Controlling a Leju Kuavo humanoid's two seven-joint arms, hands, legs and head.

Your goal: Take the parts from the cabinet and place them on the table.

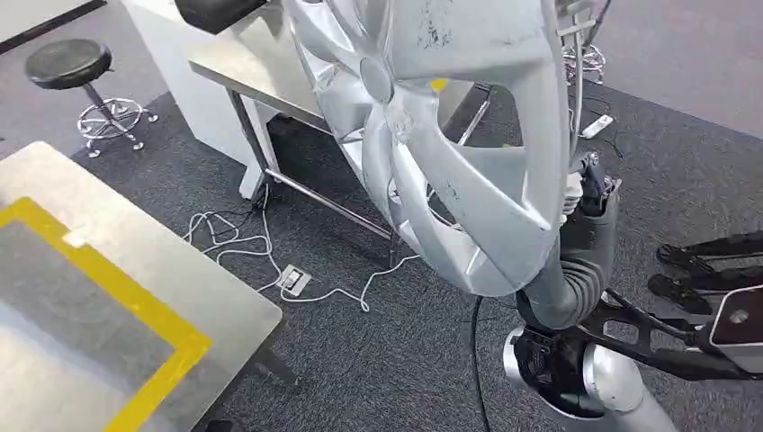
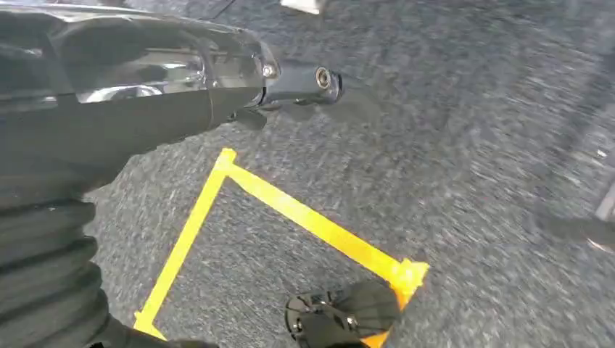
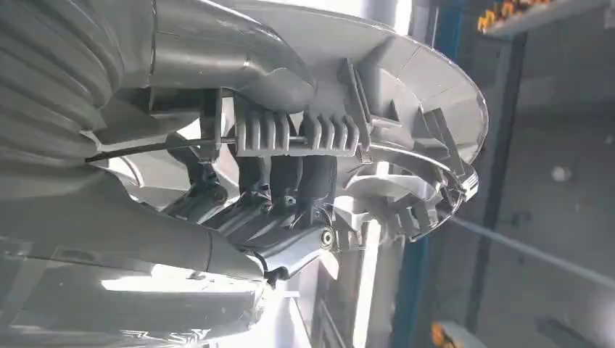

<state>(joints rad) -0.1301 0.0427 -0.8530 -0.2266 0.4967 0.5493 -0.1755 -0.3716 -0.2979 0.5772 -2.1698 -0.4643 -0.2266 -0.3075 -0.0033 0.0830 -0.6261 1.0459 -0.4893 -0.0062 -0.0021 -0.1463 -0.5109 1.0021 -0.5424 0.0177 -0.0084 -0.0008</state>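
Gripping silver hubcap (image 3: 406, 94) rim, right robot hand (image 3: 283, 181) fingers underneath.

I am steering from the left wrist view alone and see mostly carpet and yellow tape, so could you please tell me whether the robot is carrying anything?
Observer: Yes. The right hand holds a large silver wheel cover by its rim, raised in front of the head camera.
Operator: Thank you. Is the grip from the front or the back?
Observer: In the right wrist view the dark fingers curl in among the ribs and clips on the cover's back side.
Operator: And where is the table?
Observer: A metal table with a yellow tape border lies at the lower left of the head view; the cover is off to its right, above the carpet.
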